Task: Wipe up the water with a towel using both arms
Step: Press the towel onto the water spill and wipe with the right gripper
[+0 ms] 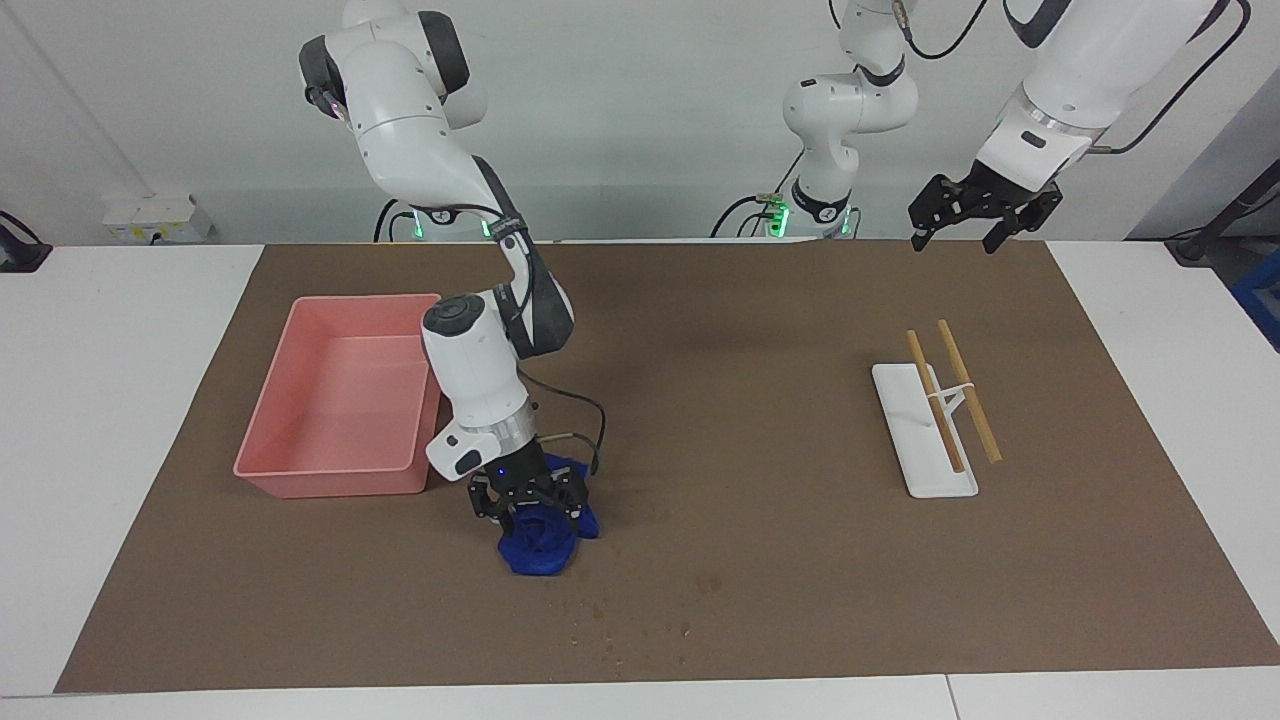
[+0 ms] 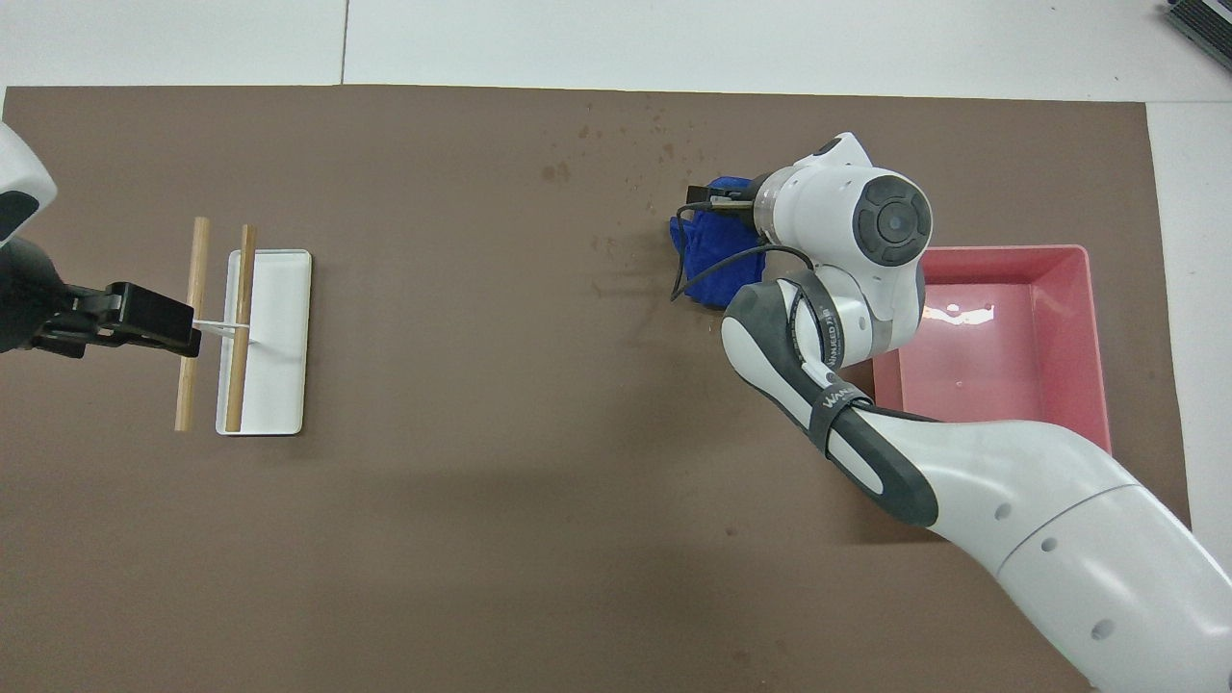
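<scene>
1. My right gripper is down at the crumpled blue cloth towel, its black fingers spread apart with the tips at the top of the bundle; I cannot tell whether they press on the cloth.
2. The towel lies bunched on the brown table mat, just beside the corner of the pink plastic rectangular tub that is farthest from my bases.
3. The water shows as faint, scattered darker-brown spots on the mat, farther from my bases than the towel and a little toward my left arm's end of the table; the nearest specks lie just beside the cloth.
4. My left gripper waits in the air with its jaws apart and nothing in them, over the mat's edge at my left arm's end.
5. Under that end sits a flat white rectangular tray with two light wooden sticks resting across a small white stand on it, well apart from the towel.
</scene>
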Tool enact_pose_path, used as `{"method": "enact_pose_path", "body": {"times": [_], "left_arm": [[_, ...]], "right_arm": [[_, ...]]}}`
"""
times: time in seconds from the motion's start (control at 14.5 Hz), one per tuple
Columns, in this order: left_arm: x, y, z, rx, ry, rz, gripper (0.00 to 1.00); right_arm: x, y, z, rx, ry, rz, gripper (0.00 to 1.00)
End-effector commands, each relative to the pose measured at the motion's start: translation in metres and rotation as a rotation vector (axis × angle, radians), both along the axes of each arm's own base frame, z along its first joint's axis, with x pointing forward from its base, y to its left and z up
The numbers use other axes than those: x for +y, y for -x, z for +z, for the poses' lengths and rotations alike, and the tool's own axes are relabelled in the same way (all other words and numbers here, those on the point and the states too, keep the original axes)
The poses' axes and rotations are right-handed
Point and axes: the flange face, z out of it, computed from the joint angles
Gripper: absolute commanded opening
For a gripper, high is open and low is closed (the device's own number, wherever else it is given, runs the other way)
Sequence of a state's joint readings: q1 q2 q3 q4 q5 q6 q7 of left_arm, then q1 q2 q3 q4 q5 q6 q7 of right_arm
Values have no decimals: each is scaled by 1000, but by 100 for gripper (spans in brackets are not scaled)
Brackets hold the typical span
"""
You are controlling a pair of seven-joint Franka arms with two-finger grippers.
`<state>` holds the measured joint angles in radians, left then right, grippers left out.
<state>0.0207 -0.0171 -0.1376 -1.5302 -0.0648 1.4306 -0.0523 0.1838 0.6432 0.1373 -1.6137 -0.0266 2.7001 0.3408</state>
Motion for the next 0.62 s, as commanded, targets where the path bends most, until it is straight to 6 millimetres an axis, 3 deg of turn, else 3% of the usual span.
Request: {"method": "enact_pose_path", "body": {"times": [0.0,0.07,0.21,0.28,0.55], "left_arm": [[4,9,1,4,-21,-4,100],[4,9,1,4,-21,-4,100],[4,9,1,4,-21,-4,100],[4,9,1,4,-21,-4,100],[4,9,1,4,-21,-4,100]], "right_arm": [[6,6,-18,-9,34,67,100],[6,10,-24,6,37,69,90],[12,18,-30,28,43,79,12],[11,22,-32,38,47,81,0],[3,63,-37,109,78,89,0]]}}
